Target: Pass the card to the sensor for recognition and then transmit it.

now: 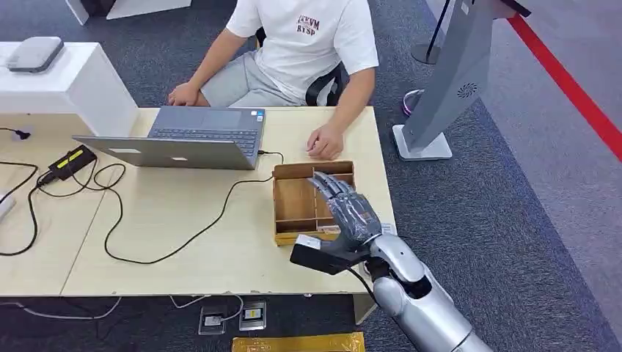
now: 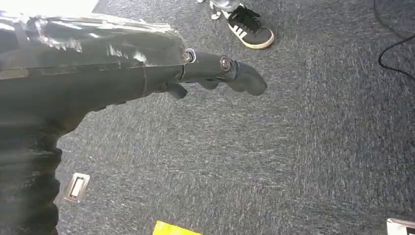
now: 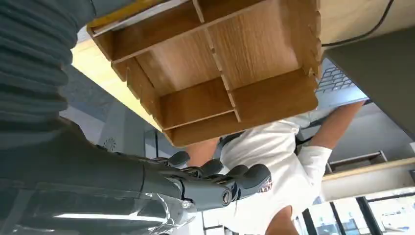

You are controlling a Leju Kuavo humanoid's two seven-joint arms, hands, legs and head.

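Wooden brown box with dividers (image 1: 297, 202) sits right of the frame's middle on the pale surface (image 1: 183, 242). My right hand (image 1: 345, 205) hovers above, fingers apart, empty. The small white card (image 1: 309, 240) lies at the box's near edge; I should reach low and pinch gently.

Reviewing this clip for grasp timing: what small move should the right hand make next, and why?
Probably lower toward the near end of the tray. The right hand hovers above the tray with fingers extended and holding nothing, and a white card seems to lie at that near edge.
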